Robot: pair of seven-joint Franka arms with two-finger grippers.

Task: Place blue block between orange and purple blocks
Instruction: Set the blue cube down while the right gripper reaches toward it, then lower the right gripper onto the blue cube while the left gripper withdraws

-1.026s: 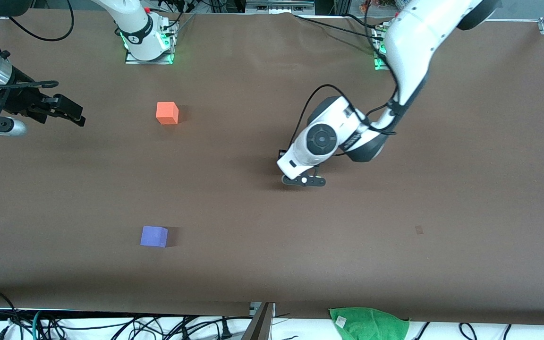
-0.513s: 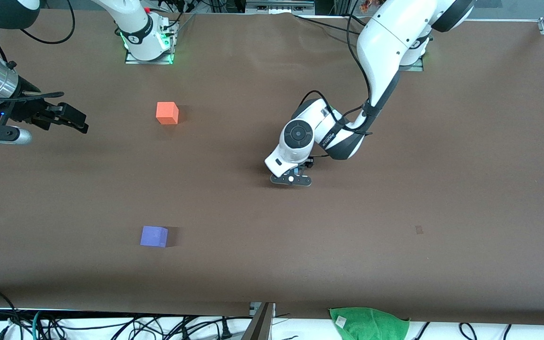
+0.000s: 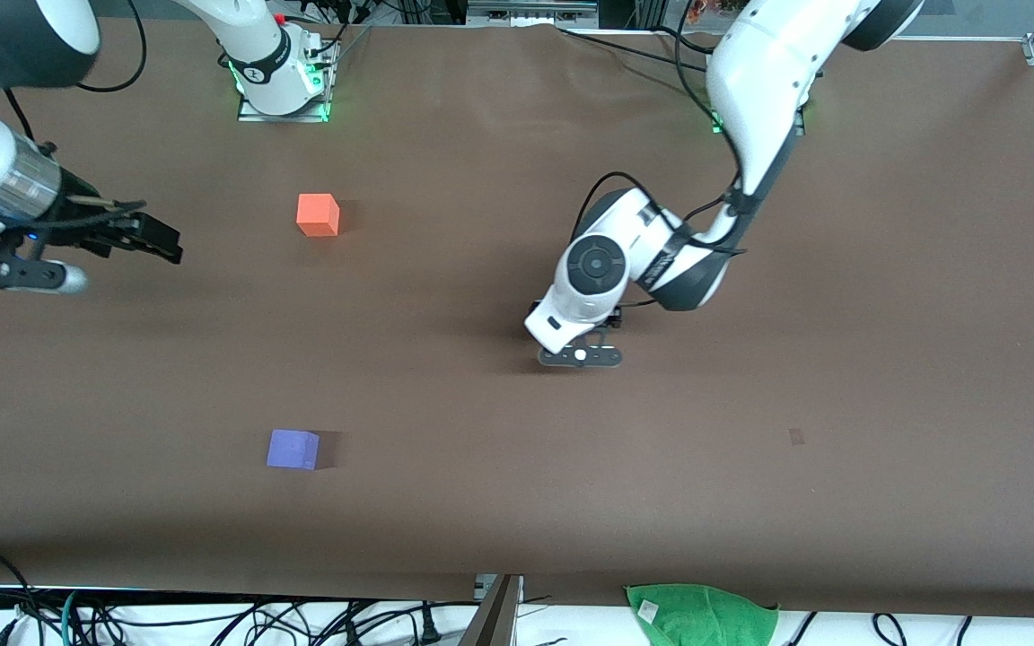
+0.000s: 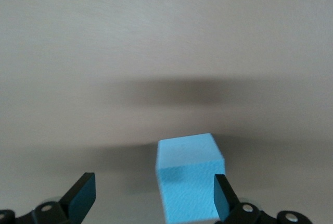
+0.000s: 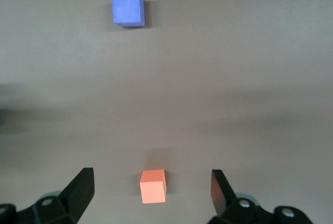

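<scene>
While the left pincer (image 4: pixel 151 200) hung low over mid-table with its fingers spread, the blue block (image 4: pixel 188 177) sat on the table below them — nearer one finger, clear of both. The orange block (image 3: pixel 318 214) and purple block (image 3: pixel 293 449) lay well off toward the right arm's end. The right pincer (image 5: pixel 151 193), also spread, waited near the orange one. Half a second earlier the left wrist stood slightly nearer them.

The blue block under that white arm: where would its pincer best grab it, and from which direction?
Probably from straight above, closing on two opposite flat side faces. The blue block is a plain cube resting flat on the table, with nothing beside it. The left pincer is open with the cube off-centre, nearer one finger, so centring first seems wise. The right pincer waits open toward the right arm's end.
</scene>
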